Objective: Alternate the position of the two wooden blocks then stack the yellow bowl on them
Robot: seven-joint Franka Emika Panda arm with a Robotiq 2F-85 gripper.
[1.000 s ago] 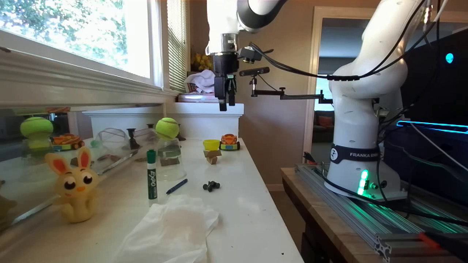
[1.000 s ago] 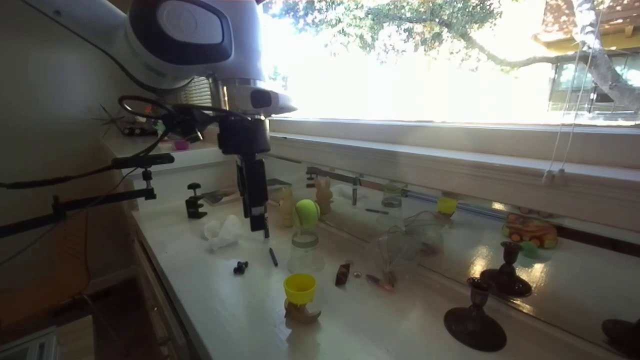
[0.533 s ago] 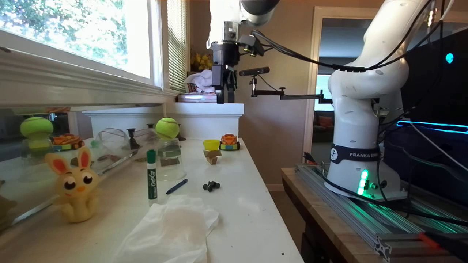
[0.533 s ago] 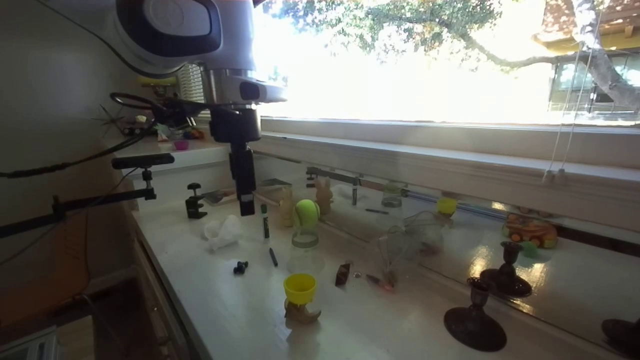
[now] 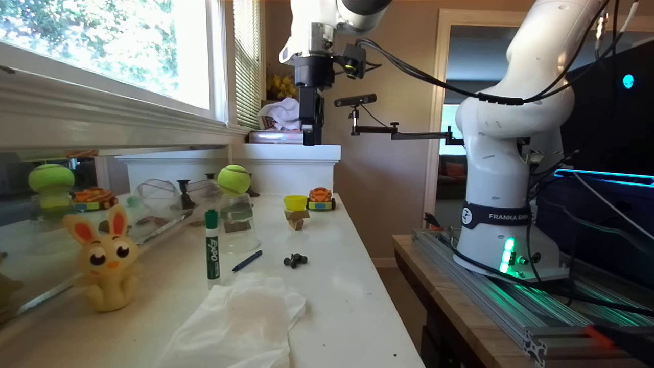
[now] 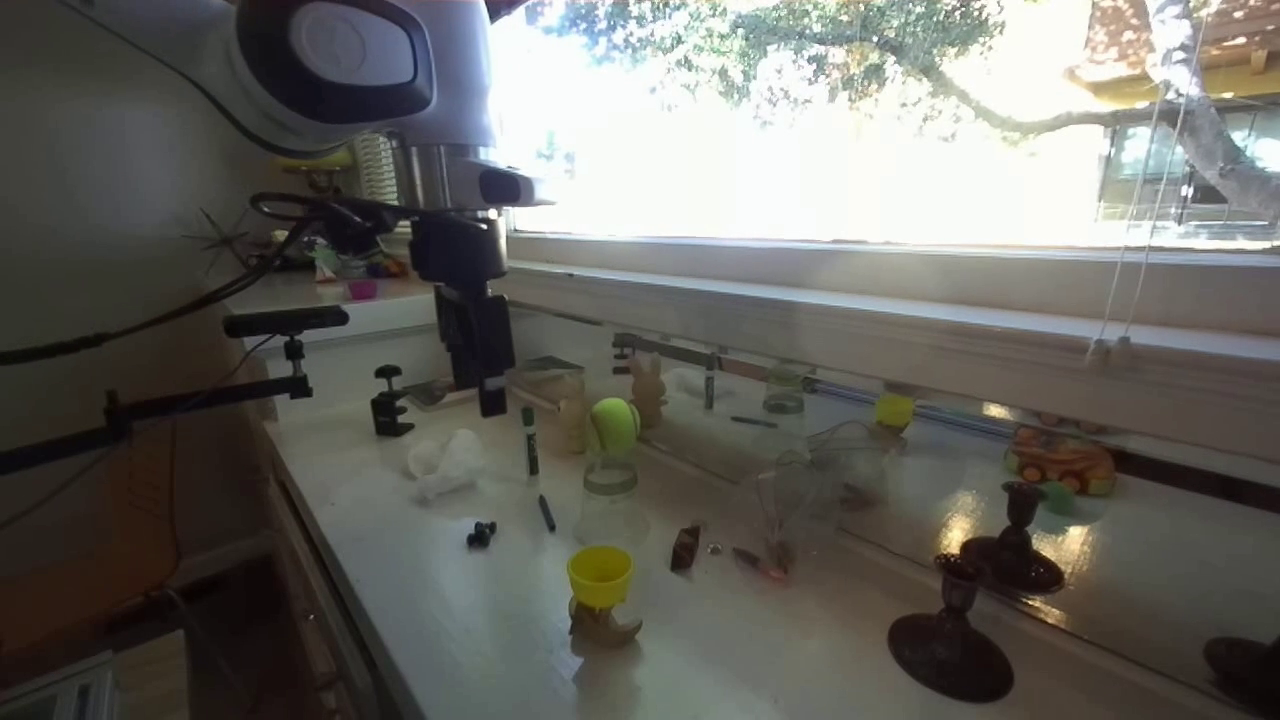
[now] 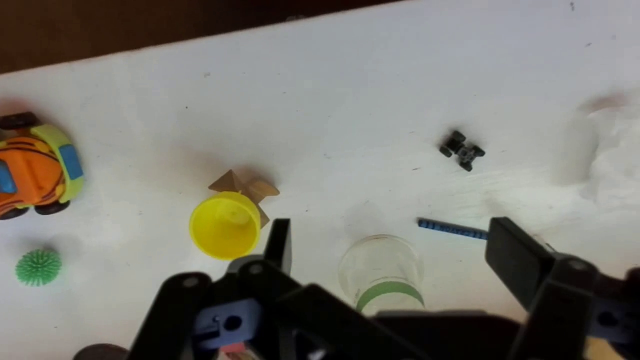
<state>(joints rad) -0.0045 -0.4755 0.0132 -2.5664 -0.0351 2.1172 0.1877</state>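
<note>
The claw (image 7: 397,250) hung high over the white worktop (image 5: 352,286), with its fingers (image 7: 517,260) spread wide apart. The yellow bowl (image 7: 225,225) was down below, well apart from the claw. In the wrist view it showed just outside the gap, beside the finger on the left of that view. In both exterior views the bowl was much lower than the claw. It sat with its hollow side up on the two wooden blocks (image 5: 296,215), which were piled one on the other.

The green marker (image 5: 212,250) stood up tall and said "EXPO" in sideways letters. The black band (image 5: 483,215) around the robot's white foot (image 5: 483,250) said "FRANKA", and the letters after that were hard to read. The blue crayon (image 7: 452,229) had letters too, but they were too blurry to read. A little blue alien face (image 5: 628,81) glowed on a big dark thing (image 5: 631,115).
</note>
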